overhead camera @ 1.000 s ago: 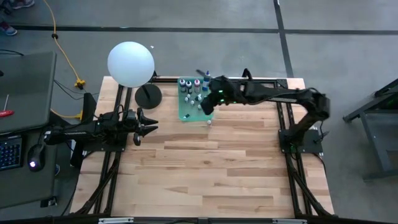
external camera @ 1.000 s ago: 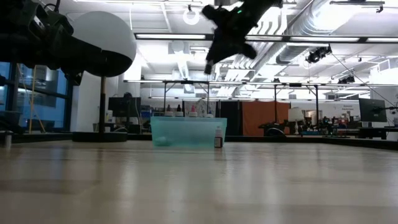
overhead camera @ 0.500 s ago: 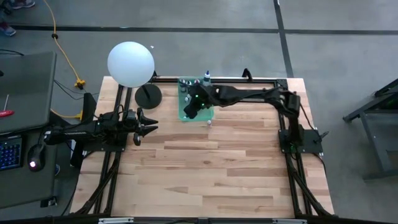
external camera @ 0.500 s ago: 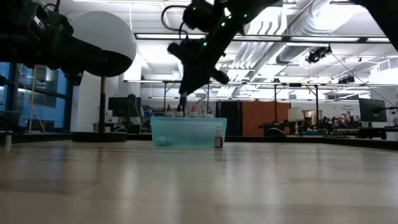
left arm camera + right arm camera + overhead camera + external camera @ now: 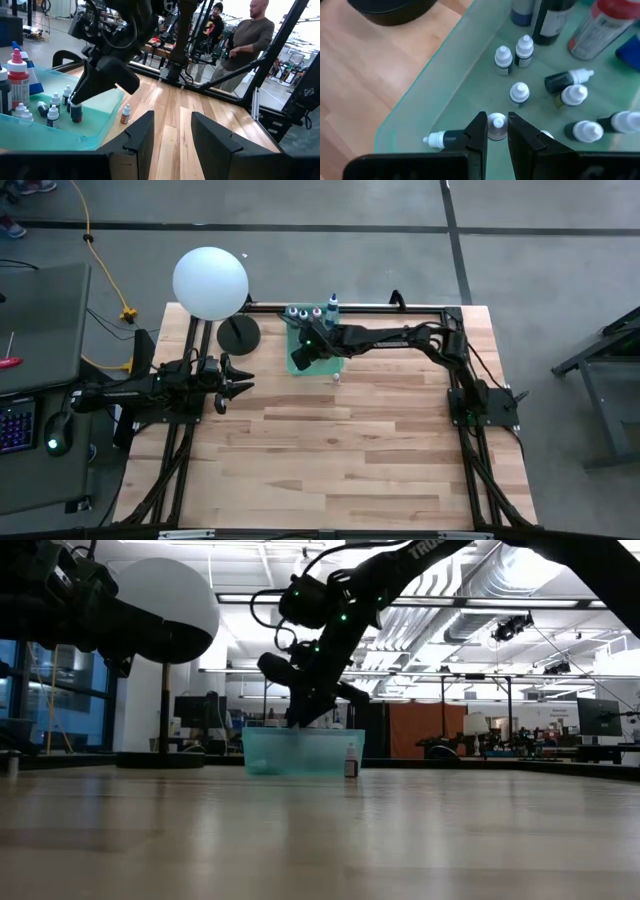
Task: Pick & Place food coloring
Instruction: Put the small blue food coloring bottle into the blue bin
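Right end effector (image 5: 496, 131) down in the green tray (image 5: 299, 361) at the desk's (image 5: 350, 450) far edge, clamped on a white-capped bottle (image 5: 496, 125), other bottles (image 5: 519, 93) standing and lying around it, one bottle (image 5: 336, 378) on the desk beside the tray, left end effector (image 5: 246, 388) waiting near the lamp (image 5: 210, 283), fingers apart, empty

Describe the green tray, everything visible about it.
The translucent green plastic tray is deep with sloping side walls. It lies flat at the far middle of the wooden table and holds small white-capped bottles, some upright, some lying down. The right gripper reaches into it.
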